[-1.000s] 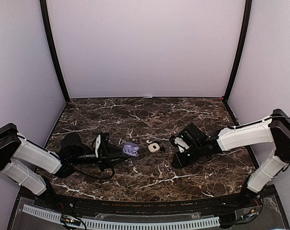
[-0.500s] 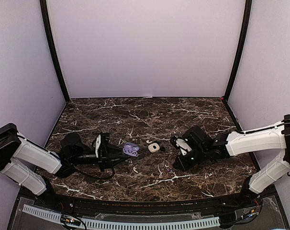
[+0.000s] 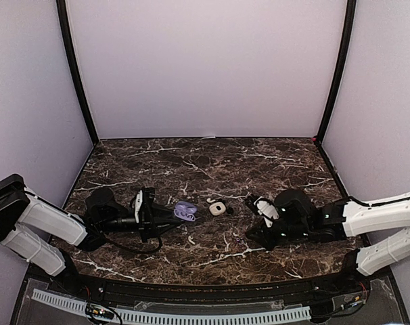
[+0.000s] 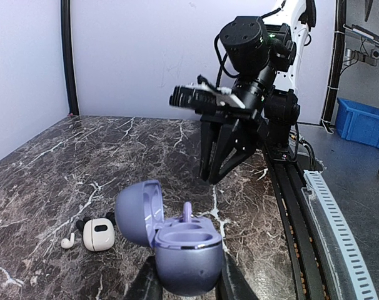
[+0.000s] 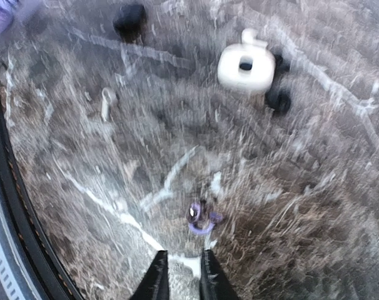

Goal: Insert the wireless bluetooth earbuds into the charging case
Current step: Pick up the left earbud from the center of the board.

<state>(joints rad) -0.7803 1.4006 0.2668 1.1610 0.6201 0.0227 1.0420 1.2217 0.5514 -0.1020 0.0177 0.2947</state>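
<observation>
Top external: looks down on a dark brown marble-patterned table [image 3: 157, 162] veined in white. Finds the left claw [image 3: 172, 217] low over the left half, clamped on the lower body of a lilac oval charging case [image 4: 183, 253], one finger to each side. Shows, from the left wrist, that case open: rounded lid [image 4: 138, 211] tipped up and back on the left, wells facing up, a thin lilac stem [image 4: 187, 211] standing up at the far rim of the base; cannot tell what that stem belongs to. Puts a small white oval case [image 3: 217, 208] on the table just right of the lilac oval charging case, apart from it. Sets a tiny white earbud [image 4: 67, 241] right beside that white case and a tiny dark earbud [image 5: 278, 100] against its other side. Leaves a second tiny white earbud [image 5: 107, 103] alone on the table nearer the front edge, well apart from both cases. Catches the right claw [image 5: 182, 272] low over the right half, tips down, fingers narrowly apart with nothing between them. Shows, from the blurred right wrist, a tiny lilac earbud [image 5: 202, 219] lying on the marble just ahead of those fingertips, not touching them. Lines up, in the top external view, that lilac earbud between the lone white one and the right claw.
</observation>
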